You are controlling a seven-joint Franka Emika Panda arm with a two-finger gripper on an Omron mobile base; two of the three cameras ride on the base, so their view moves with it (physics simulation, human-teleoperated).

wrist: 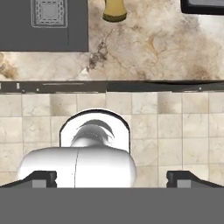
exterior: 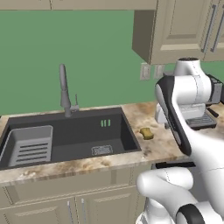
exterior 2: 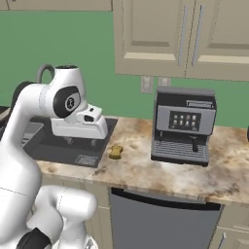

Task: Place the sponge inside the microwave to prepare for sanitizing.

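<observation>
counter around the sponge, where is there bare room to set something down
The counter is bare between the sponge and the coffee machine, and along the front edge in front of both. Left of the sponge it is tight: only a narrow strip before the sink. The open gripper hangs over the sink's right end.

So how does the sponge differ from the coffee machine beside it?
The sponge is a small olive-yellow block lying low on the counter; the coffee machine is a tall silver-black box standing upright. The sponge lies close to the sink; the coffee machine stands farther from it, near the wall. Both rest on the same marbled counter.
</observation>
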